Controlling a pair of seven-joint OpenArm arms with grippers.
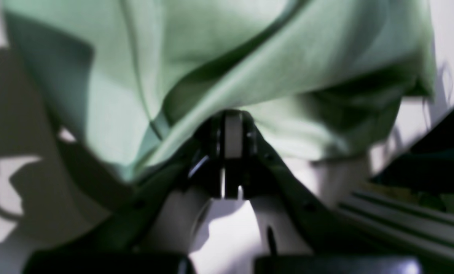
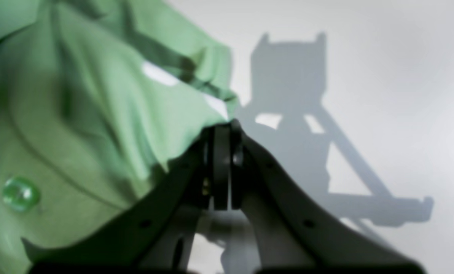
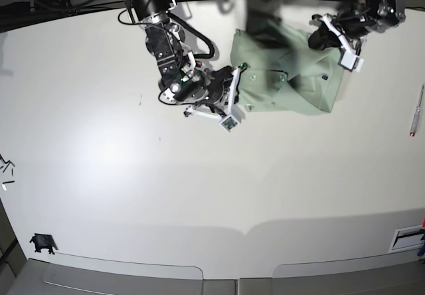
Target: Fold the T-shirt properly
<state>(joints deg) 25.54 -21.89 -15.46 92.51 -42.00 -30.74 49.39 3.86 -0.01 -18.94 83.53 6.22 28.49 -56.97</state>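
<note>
Both arms hold the shirt (image 3: 285,76) by opposite edges, which looks like a way to keep the cloth spread between them so a fold can be carried over instead of dragged. The right gripper (image 2: 222,125) has its fingers (image 2: 221,167) pressed together on a thin edge of fabric right at their tips; the green cloth fans away to one side of them, with a button (image 2: 20,194) lying well off on that side, and on the other side there is only bare table (image 2: 383,76) carrying the gripper's shadow. That pinch at the very edge seems chosen so the fingers take few layers and leave the body of the shirt free to hang. The left gripper (image 1: 232,118) is likewise closed, its fingers (image 1: 232,133) squeezed flat on a hem or fold, and the fabric billows up and over beyond the tips, slack and creased, which suggests this side is lifted off the surface. In the base view the shirt sits at the far side of the table, already doubled into a roughly rectangular pad between the two grippers, so the fold appears partly made. A pen (image 3: 416,112) lies apart from the left gripper, clear of the work. The wrist views are too blurred to tell how many layers each pinch takes.
</note>
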